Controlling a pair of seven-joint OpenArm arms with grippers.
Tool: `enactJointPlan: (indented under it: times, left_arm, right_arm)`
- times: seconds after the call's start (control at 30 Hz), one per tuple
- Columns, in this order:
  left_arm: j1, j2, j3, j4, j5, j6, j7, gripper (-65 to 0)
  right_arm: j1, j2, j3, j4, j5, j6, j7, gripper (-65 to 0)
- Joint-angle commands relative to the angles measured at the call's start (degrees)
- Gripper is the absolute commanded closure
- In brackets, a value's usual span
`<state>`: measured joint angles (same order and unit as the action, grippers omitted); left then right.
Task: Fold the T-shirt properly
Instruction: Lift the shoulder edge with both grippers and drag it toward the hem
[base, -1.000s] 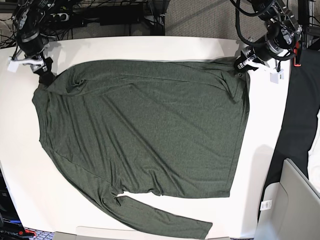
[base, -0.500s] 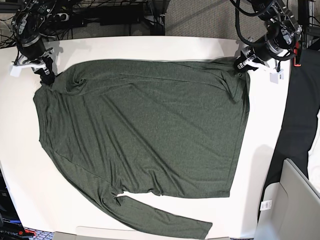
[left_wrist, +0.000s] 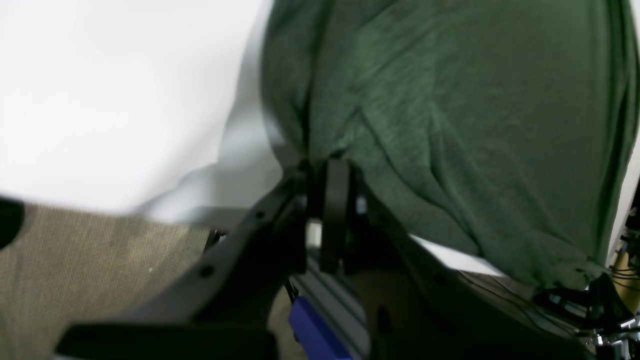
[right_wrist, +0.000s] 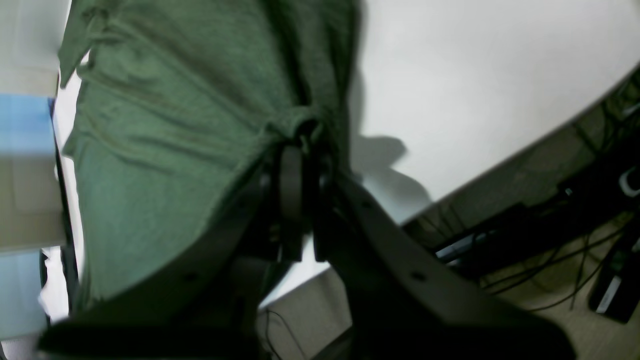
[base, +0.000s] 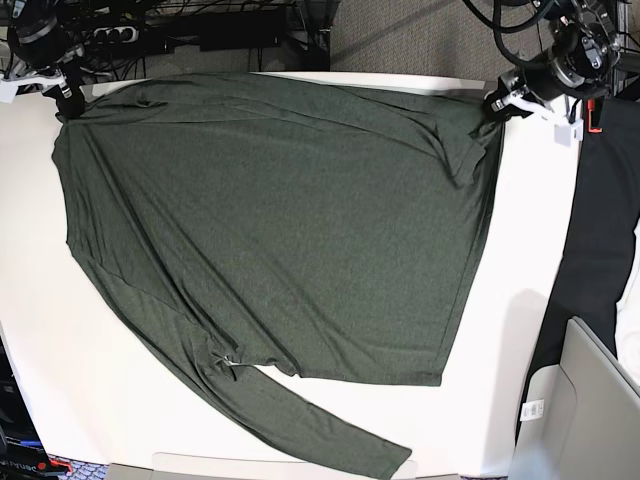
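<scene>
The dark olive-green T-shirt lies spread on the white table, with one long sleeve trailing to the front edge. My left gripper is shut on the shirt's far right corner, and the pinched fabric shows in the left wrist view. My right gripper is shut on the far left corner, also seen in the right wrist view. Both corners are held at the table's far edge, and the top hem is stretched between them.
Cables and a power strip lie behind the table. Black fabric hangs beside the right edge. A grey box stands at the front right, with a small white tag next to it.
Both grippers have moved toward the far edge with the shirt's corners. The far part of the shirt has been drawn away from the front, and its top hem now reaches the far edge.
</scene>
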<state>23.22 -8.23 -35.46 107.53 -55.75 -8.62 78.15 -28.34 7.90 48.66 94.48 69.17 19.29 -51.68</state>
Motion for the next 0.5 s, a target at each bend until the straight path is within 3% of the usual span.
enactJointPlan:
  times: [0.0,0.17,0.47]
  left_arm:
    - [0.82,-0.78,-1.77,1.62,-2.50,0.58,0.49,0.0]
    - [3.19,-0.96,-5.55,1.97,-7.95,0.58,0.93,0.0]
    - [1.88,-0.96,-6.60,3.46,-12.52,0.58,0.66,0.0]
  right_arm:
    - [-1.16,0.76,0.52,1.92,1.30,0.18,0.65,-0.6]
    - [-3.18,0.41,0.52,5.79,1.30,3.88,0.56,-0.6]
    - [-0.37,0.41,2.63,6.67,3.32,4.32,0.82,-0.6]
